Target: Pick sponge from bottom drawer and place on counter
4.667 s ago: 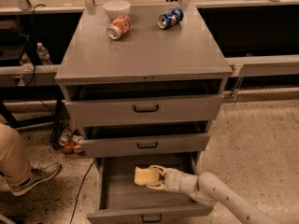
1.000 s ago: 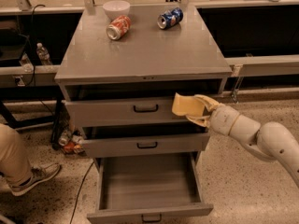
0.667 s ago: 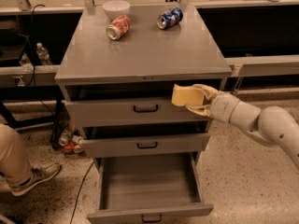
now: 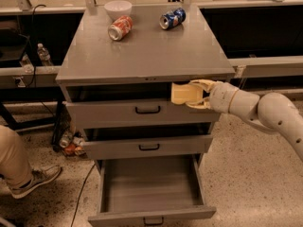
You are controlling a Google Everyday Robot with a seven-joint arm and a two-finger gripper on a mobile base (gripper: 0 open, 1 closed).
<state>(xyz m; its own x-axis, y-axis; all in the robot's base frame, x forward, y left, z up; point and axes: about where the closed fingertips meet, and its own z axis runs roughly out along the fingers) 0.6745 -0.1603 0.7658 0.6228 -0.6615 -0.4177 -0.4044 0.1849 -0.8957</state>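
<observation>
Gripper: the cream gripper (image 4: 193,94) is right of the frame's centre, at the front of the cabinet, just under the front lip of the counter (image 4: 147,51).
Fingers: the 2 fingers (image 4: 202,83) pinch the sponge, 1 above it and 1 below.
Sponge: the pale yellow-tan sponge (image 4: 180,93) is held in the air, sticking out to the left of the gripper. It sits in front of the dark gap above the top drawer (image 4: 113,113), level with that drawer's upper edge. It is not on the counter.
Arm: the pale arm (image 4: 265,111) comes in from the right edge of the frame and runs leftward to the gripper.
Bottom drawer: the bottom drawer (image 4: 151,214), low in the frame, is pulled well out toward the camera; its grey floor and small black handle show.
Other drawers: the top drawer and the middle drawer (image 4: 113,148) each stand slightly out, with a dark gap above each front.
Counter: a white bowl (image 4: 118,7) stands at its far edge, upper left of centre. A red can (image 4: 120,27) lies on its side just in front of the bowl; a blue can (image 4: 172,18) lies on its side to the right of both.
Lower left: a person's tan trouser leg (image 4: 12,159) and grey shoe (image 4: 38,178) rest on the speckled floor.
Left edge: a clear bottle (image 4: 44,55) stands on a low shelf beside the cabinet.
</observation>
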